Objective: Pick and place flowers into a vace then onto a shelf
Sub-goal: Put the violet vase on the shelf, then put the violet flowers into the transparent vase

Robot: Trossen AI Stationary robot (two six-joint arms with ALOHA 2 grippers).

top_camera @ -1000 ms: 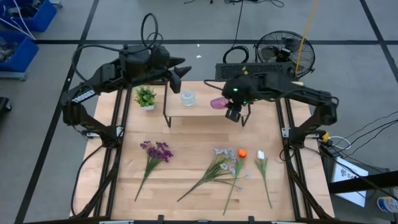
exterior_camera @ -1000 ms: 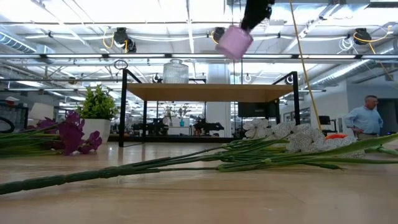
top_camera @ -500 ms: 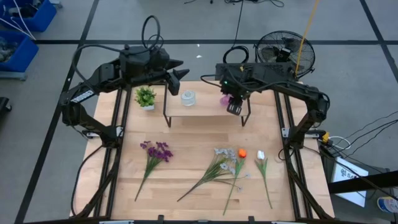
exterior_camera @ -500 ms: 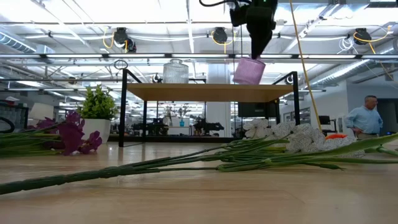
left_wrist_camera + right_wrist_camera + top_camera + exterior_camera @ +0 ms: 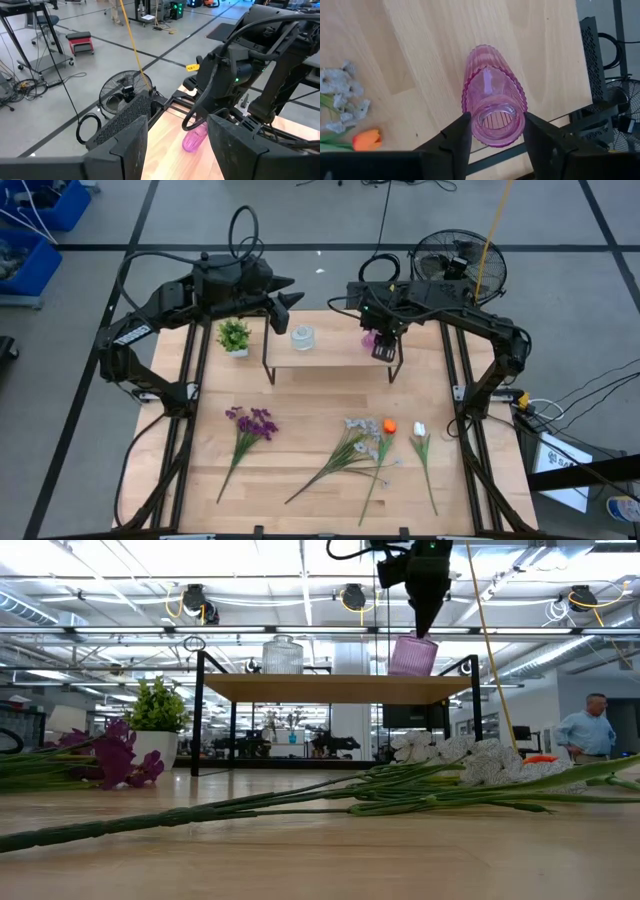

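Observation:
My right gripper [image 5: 378, 345] is over the right part of the shelf [image 5: 330, 362], shut on a pink ribbed glass vase [image 5: 370, 339]. In the low view the vase [image 5: 412, 655] is nearly upright with its base at the plank top [image 5: 335, 688]; I cannot tell whether it rests there. The flowers lie flat on the near table: a purple bunch [image 5: 250, 425], a white spray [image 5: 355, 442], an orange bloom [image 5: 389, 426] and a white bud [image 5: 420, 430]. My left gripper [image 5: 292, 295] waits open above the shelf's far left end. My right gripper [image 5: 495, 125] pinches the vase at its top, one finger [image 5: 457, 135] on the outside of each side of the rim [image 5: 469, 116]. The fingers come from above, pointing down. The vase hangs mouth up, slightly tilted.
A clear ribbed glass jar [image 5: 302, 337] stands on the shelf's left part. A small potted plant [image 5: 234, 337] stands on the table left of the shelf. A fan [image 5: 455, 265] sits beyond the far edge. A person [image 5: 590, 730] stands far off in the room.
My right gripper has carried the vase down and toward the table's right, over the shelf. The vase has turned from slanting sideways to nearly upright and has come down from well above the shelf to its plank top.

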